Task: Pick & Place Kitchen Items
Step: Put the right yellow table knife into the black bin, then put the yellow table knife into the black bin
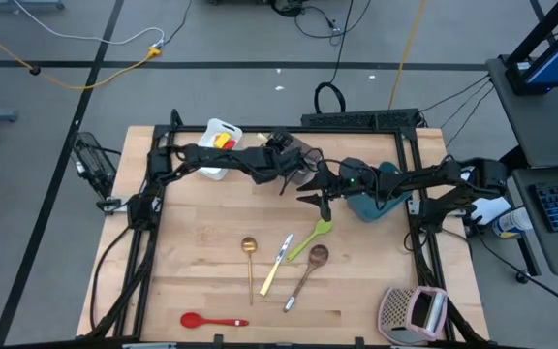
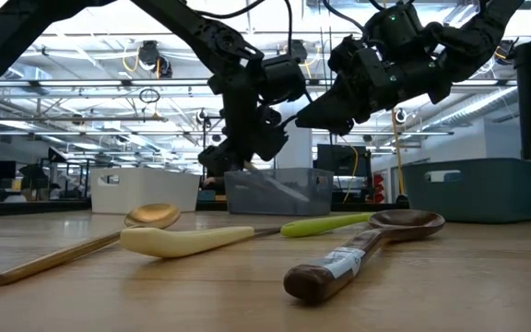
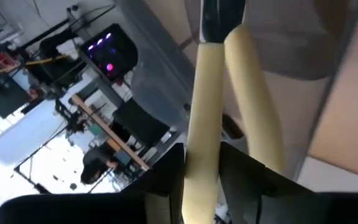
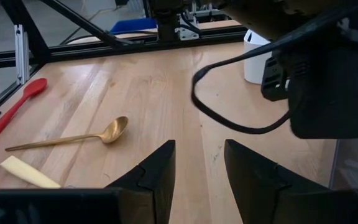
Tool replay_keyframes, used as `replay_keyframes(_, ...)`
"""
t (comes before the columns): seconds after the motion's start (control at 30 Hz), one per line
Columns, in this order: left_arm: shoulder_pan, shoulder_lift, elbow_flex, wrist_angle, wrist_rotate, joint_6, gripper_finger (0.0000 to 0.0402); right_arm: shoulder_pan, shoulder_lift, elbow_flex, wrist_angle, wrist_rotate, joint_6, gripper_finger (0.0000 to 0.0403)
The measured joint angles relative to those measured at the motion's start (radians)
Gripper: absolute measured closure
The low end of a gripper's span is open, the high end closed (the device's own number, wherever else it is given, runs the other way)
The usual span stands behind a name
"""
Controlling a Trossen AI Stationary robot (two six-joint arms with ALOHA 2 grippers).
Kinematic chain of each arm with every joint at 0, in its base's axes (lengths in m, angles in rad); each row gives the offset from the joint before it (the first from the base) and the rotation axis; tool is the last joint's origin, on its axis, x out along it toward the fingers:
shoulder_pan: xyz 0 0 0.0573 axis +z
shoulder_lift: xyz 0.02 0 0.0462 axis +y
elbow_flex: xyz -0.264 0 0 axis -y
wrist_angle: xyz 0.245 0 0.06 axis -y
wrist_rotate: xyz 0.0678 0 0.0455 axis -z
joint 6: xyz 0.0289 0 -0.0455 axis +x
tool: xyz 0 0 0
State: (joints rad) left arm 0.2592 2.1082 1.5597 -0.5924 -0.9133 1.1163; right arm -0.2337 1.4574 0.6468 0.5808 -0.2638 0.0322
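**A:** Knives first: where are they?

**B:** Two cream knife handles (image 3: 253, 106) show in the left wrist view, one lying between the left gripper's (image 1: 296, 174) fingers (image 3: 160, 180). That gripper hangs over the grey tub (image 2: 279, 192) by the table's back edge. I cannot tell whether it clamps the handle or not.

**A:** And the right gripper (image 4: 197, 168)?

**B:** Fingers apart, nothing between them, above bare wood near the table's middle, beside the teal tub (image 1: 381, 194).

**A:** What lies loose?

**B:** Mid-table, close together: a gold ladle (image 1: 249, 248), a third cream-handled knife (image 1: 277, 264), a lime spoon (image 1: 315, 236) and a brown spoon (image 1: 310, 267). A red spoon (image 1: 211, 320) lies near the front edge.

**A:** Anything else?

**B:** A white tub (image 1: 219, 145) at the back left corner, a grater (image 1: 413, 312) at the front right corner.
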Motion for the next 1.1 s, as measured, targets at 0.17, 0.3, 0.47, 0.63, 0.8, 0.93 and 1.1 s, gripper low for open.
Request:
replay_keyframes(0.17, 0.001, 0.0, 0.0, 0.004, 0.051, -0.012, 0.0263, 0.0, 0.0, 0.0, 0.0, 0.0, -0.003, 0.0273)
replay_keyframes(0.3, 0.004, 0.0, 0.0, 0.01, 0.083, -0.031, 0.0221, 0.0, 0.0, 0.0, 0.0, 0.0, 0.0, 0.0273)
replay_keyframes(0.47, -0.007, -0.011, 0.0, -0.005, 0.051, -0.065, 0.019, 0.0, 0.0, 0.0, -0.023, 0.0, 0.0, 0.0273)
replay_keyframes(0.63, -0.024, -0.088, 0.0, -0.049, 0.144, -0.182, 0.0195, 0.0, 0.0, 0.0, -0.05, 0.0, 0.0, 0.0273)
replay_keyframes(0.8, -0.018, -0.205, 0.0, -0.138, 0.368, -0.442, 0.021, 0.0, 0.0, 0.0, -0.061, -0.002, 0.001, 0.0273)
replay_keyframes(0.93, -0.005, -0.3, 0.0, -0.24, 0.592, -0.679, 0.0218, 0.0, 0.0, 0.0, -0.065, -0.003, 0.001, 0.0273)
replay_keyframes(1.1, -0.001, -0.382, 0.0, -0.408, 0.856, -0.852, 0.023, 0.0, 0.0, 0.0, -0.082, 0.0, 0.001, 0.0273)
